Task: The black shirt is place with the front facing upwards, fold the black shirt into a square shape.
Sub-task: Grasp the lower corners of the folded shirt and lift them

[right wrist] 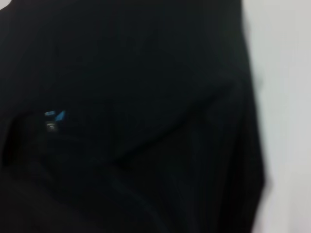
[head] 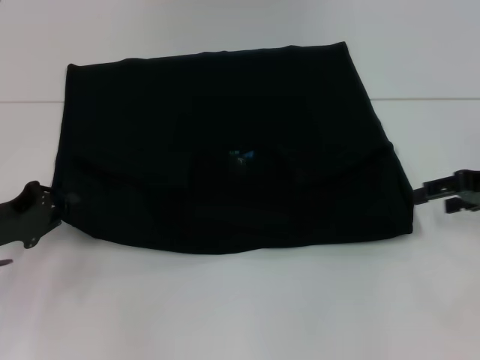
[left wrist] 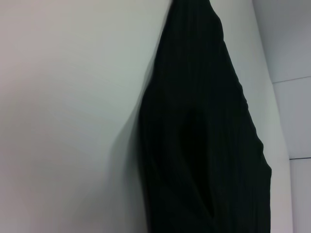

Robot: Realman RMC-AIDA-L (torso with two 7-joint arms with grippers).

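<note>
The black shirt (head: 225,105) lies flat on the white table (head: 240,307), folded into a wide rectangle. A folded-over layer covers its near half. The small blue neck label (head: 240,156) shows at the middle; the lettering is hidden. My left gripper (head: 64,201) is at the shirt's near left corner, at the cloth's edge. My right gripper (head: 418,193) is at the shirt's near right edge. The left wrist view shows the shirt (left wrist: 204,136) as a dark mass on the table. The right wrist view is filled by the shirt (right wrist: 160,97), with the label (right wrist: 54,116) in it.
A thin seam (head: 427,99) runs across the table behind the shirt's middle. White table surface surrounds the shirt on all sides, widest in front.
</note>
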